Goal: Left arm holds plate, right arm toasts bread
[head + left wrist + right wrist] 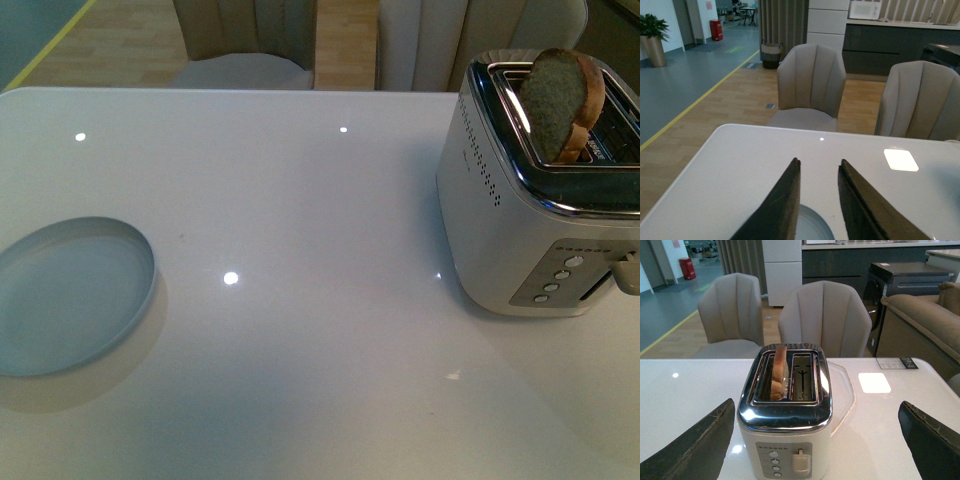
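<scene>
1. Here is the glossy white counter [300,200], and neither arm shows in the front view.
2. The left claw [819,167] hangs over the counter with its two dark jaws spread a little and nothing between them.
3. Just under that claw, peeking out between the bases of its jaws, sits the rim of the round pale blue-white shallow plate [812,227]; the jaws are not touching it.
4. In the front view the same plate [70,295] lies flat on the counter, bare, well apart from the toaster.
5. Over to the right claw [817,435]: its two dark, rough-edged jaws are spread very wide, gripping nothing.
6. Squarely between those jaws and just ahead of them stands the white two-slot toaster with a polished chrome top [785,420], its button column and lever facing the claw.
7. The slice of light brown wholemeal bread with a darker crust [777,371] stands upright in one slot, its rounded top well proud of the chrome; the neighbouring slot is empty.
8. From the front the bread [565,100] leans slightly in its slot.
9. Beyond the counter stand beige padded chairs [825,315].
</scene>
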Robot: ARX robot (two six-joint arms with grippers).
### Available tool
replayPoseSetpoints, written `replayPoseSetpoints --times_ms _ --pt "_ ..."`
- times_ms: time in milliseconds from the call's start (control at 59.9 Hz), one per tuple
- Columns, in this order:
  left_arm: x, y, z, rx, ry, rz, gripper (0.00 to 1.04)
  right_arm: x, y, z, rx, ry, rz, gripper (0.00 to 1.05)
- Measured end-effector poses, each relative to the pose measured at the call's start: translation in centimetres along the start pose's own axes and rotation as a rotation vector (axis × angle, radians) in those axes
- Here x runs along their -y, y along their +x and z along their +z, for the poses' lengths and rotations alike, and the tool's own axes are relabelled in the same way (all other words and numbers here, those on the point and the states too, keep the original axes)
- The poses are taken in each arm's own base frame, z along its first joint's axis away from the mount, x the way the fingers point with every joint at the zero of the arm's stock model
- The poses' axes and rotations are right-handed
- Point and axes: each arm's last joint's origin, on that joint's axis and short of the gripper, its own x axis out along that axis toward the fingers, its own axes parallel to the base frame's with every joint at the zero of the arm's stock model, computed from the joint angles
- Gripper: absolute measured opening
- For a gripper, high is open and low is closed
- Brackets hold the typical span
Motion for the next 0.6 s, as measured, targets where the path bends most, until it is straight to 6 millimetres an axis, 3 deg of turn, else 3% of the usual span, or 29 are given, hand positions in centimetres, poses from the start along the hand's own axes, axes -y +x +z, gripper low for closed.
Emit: replayPoseSetpoints --times_ms 84,601 --pt "0.0 -0.3 0.1 0.002 0.000 0.004 0.02 0.0 0.0 0.0 0.000 0.000 0.000 0.96" --pt "0.0 -1.7 0.2 0.006 0.004 0.003 0.03 0.0 0.0 0.0 0.000 0.000 0.000 0.96"
